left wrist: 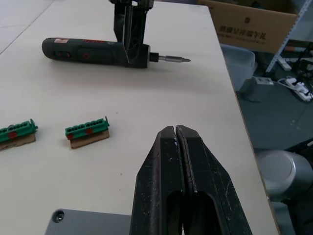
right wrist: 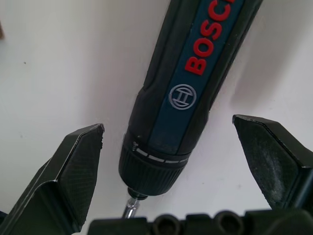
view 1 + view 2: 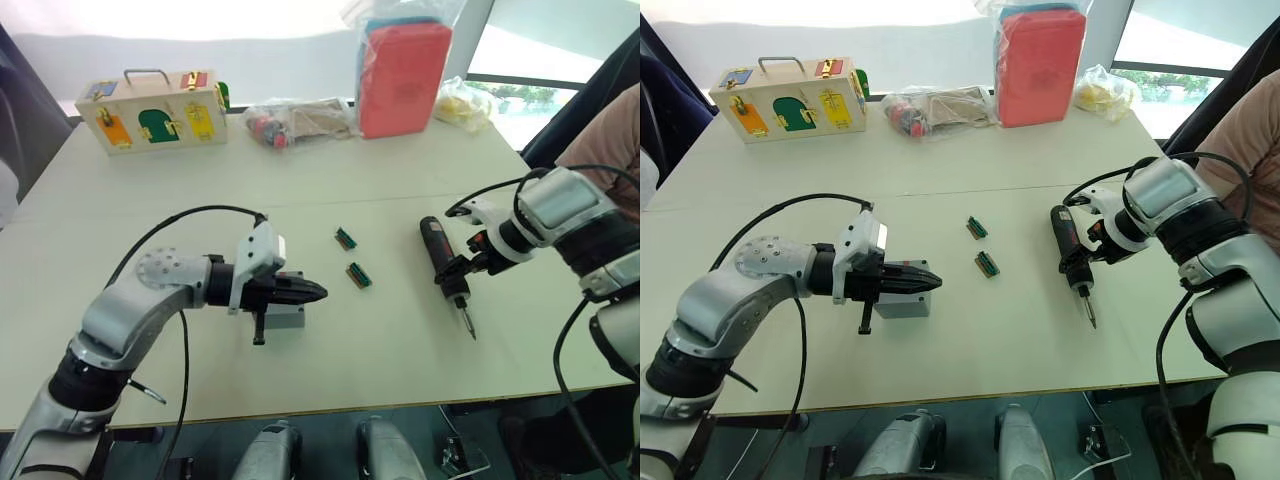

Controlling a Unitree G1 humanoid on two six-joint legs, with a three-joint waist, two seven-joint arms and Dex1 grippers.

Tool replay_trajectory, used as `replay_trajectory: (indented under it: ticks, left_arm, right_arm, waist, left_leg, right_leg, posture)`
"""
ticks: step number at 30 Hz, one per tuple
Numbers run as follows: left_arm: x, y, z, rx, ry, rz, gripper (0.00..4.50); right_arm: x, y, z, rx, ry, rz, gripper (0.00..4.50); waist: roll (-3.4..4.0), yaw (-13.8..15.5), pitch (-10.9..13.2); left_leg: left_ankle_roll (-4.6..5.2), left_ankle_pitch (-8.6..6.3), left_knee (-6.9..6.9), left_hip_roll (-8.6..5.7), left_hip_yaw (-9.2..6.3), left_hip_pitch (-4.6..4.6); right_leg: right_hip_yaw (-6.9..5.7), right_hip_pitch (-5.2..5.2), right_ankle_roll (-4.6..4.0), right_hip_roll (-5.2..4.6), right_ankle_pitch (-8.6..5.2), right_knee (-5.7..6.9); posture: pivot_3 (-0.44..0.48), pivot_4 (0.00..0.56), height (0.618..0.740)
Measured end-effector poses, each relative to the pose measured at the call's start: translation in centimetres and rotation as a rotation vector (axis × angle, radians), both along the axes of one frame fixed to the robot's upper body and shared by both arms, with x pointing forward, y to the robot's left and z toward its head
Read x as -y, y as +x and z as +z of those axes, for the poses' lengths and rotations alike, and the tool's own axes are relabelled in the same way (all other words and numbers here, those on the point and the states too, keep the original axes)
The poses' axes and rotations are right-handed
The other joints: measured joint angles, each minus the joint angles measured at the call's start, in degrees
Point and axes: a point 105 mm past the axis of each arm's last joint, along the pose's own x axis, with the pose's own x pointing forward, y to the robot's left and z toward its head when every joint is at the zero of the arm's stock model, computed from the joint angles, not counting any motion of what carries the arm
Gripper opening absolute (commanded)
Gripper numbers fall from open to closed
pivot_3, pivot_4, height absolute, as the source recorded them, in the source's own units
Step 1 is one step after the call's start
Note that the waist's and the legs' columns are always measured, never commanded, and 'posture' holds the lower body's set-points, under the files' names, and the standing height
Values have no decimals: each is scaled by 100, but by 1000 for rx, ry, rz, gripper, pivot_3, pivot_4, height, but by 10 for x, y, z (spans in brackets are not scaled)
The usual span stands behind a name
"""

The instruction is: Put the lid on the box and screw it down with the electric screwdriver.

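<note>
The electric screwdriver (image 3: 438, 252), dark with a thin metal bit pointing toward the front edge, lies on the table at the right. My right gripper (image 3: 462, 274) is open, with one finger on each side of the tool's front collar (image 2: 151, 169) and a gap on both sides. The grey box (image 3: 283, 319) sits left of centre. Its flat grey top, the lid (image 1: 78, 223), has a screw at one corner. My left gripper (image 3: 318, 291) is shut with nothing between its fingers (image 1: 195, 166). It lies level over the lid, its tips past the box's edge.
Two small green connector pieces (image 3: 346, 238) (image 3: 358, 275) lie between the box and the screwdriver. A wooden latch box (image 3: 150, 112), plastic bags (image 3: 300, 120) and a red case (image 3: 403, 78) line the far edge. A person's arm (image 3: 605, 135) is at the right.
</note>
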Motion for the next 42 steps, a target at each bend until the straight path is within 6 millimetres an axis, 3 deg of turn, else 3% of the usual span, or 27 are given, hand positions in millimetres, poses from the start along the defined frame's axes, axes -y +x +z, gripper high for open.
replay_trajectory:
  ticks: [3,4,7,10,14,18,20,22,24,26,28,30,34,42]
  left_arm:
    - [-1,0,0,-4,-3,28,0]
    - [-1,0,0,-1,-3,34,0]
    - [-1,0,0,-2,-5,47,0]
    - [-1,-3,-2,-21,-12,52,0]
    - [-6,-1,3,-8,-19,72,0]
    - [-25,12,6,-1,-8,153,0]
    - [-40,20,10,4,-3,217,0]
    - [-55,26,10,-5,12,271,0]
    - [-66,28,8,-24,32,295,0]
    - [-67,28,8,-29,36,288,0]
    - [-71,28,7,-43,48,292,0]
    - [-73,29,6,-53,56,299,0]
    - [-70,26,-3,-78,104,274,0]
    - [-68,25,-16,-86,155,280,0]
  right_arm:
    - [-3,4,-5,-7,-14,26,4002]
    - [-1,6,-6,-2,-26,36,3494]
    - [2,9,-7,5,-45,47,2814]
    - [3,11,-8,4,-43,40,1844]
    - [6,13,-8,11,-35,11,1825]
    - [6,28,-4,107,19,-32,1825]
    - [3,44,11,220,68,-63,1825]
    - [-15,61,41,394,224,-45,1825]
    - [-55,74,100,709,491,83,1825]
    - [-84,60,144,917,674,206,1825]
    - [-110,38,161,1013,837,289,1825]
    - [-132,20,152,1026,948,325,1825]
    - [-172,-5,108,957,1083,298,1825]
    - [-195,-27,96,1069,1059,384,1825]
  waist:
    - [-5,2,-3]
    - [-5,2,-3]
    - [-6,-3,-4]
    - [-8,-16,-5]
    - [-14,-16,-9]
    - [-12,-41,-8]
    - [7,-40,4]
    - [10,-37,8]
    - [15,-53,13]
    - [10,-30,11]
    - [-5,13,2]
    - [-7,16,0]
    - [-3,22,3]
    - [-3,-29,3]
  left_leg:
    - [-7,4,1,0,-3,1]
    - [-7,4,3,-1,-2,1]
    - [-8,4,6,-1,-2,2]
    - [-8,4,5,2,-3,3]
    - [-11,5,6,1,-4,7]
    - [-16,9,6,-1,1,10]
    - [-20,11,0,-3,9,-2]
    - [-27,15,-14,4,7,-9]
    - [-29,17,-37,5,3,-14]
    - [-30,17,-46,7,-9,-13]
    - [-30,17,-41,9,-30,-12]
    - [-30,17,-19,1,-31,-12]
    - [-27,17,8,-18,-20,-12]
    - [-28,18,2,-5,-21,-9]
  right_leg:
    - [-2,1,0,1,0,2]
    - [-1,4,0,0,0,1]
    - [-1,5,0,1,0,1]
    - [-1,5,0,4,0,1]
    - [-1,10,-1,4,0,2]
    - [3,11,-1,4,1,4]
    - [10,-17,-1,3,1,16]
    - [9,-32,-2,9,1,13]
    - [13,-45,-1,12,1,8]
    - [4,-43,-1,12,0,6]
    - [-9,-25,-1,12,0,6]
    - [-8,-16,-1,5,1,2]
    - [1,-12,4,0,9,22]
    - [-1,-21,4,9,8,22]
  posture:
    - [0,150,740]
    - [0,150,740]
    - [0,150,740]
    - [0,150,740]
    - [0,150,740]
    - [0,150,740]
    - [0,150,740]
    - [0,150,740]
    - [0,150,740]
    - [0,150,740]
    - [0,150,740]
    - [0,150,740]
    - [0,150,740]
    - [0,150,740]
